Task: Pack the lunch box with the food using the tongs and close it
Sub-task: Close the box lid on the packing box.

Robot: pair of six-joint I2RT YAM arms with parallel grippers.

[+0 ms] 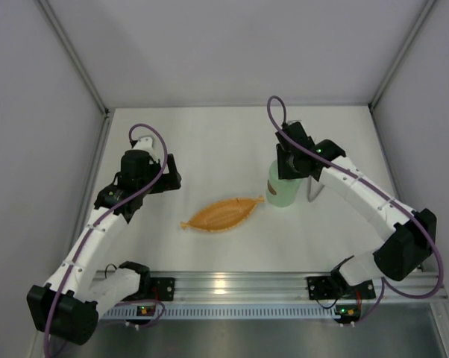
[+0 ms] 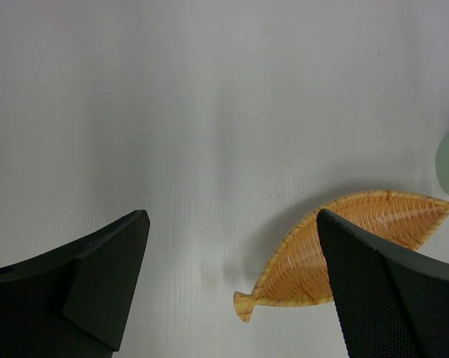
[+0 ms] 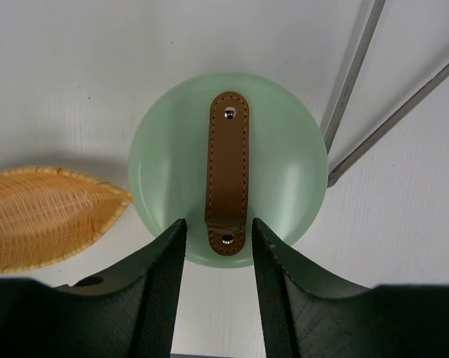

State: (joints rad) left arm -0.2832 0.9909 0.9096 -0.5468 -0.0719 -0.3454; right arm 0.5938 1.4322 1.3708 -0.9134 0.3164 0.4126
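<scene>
The main risk is in the lift-off. The right end effector hangs straight above the lunch box, its two fingers standing either side of the near end of the brown handle on the lid. The jaws are slightly parted and grip nothing: a sliver of green shows between the handle and the left finger, while the right finger looks almost against it. If that finger catches the handle as the arm rises, the lid can come up with it. The box is taller than it is wide, so a sideways drag could also tip it. From above, the lid covers the box's whole mouth, but whether it is pressed fully home cannot be told. A loosely seated lid would leave the closing unfinished.

A second hazard is the tongs, lying on the counter just beside the lunch box on its right. An arm swinging low past the box could knock them into it.

No food shows anywhere. The orange dish, its tip just beside the lunch box on the left, looks bare, so the food is probably inside.

The left end effector is well away from the lunch box, beyond the dish, with its jaws spread wide and empty.
</scene>
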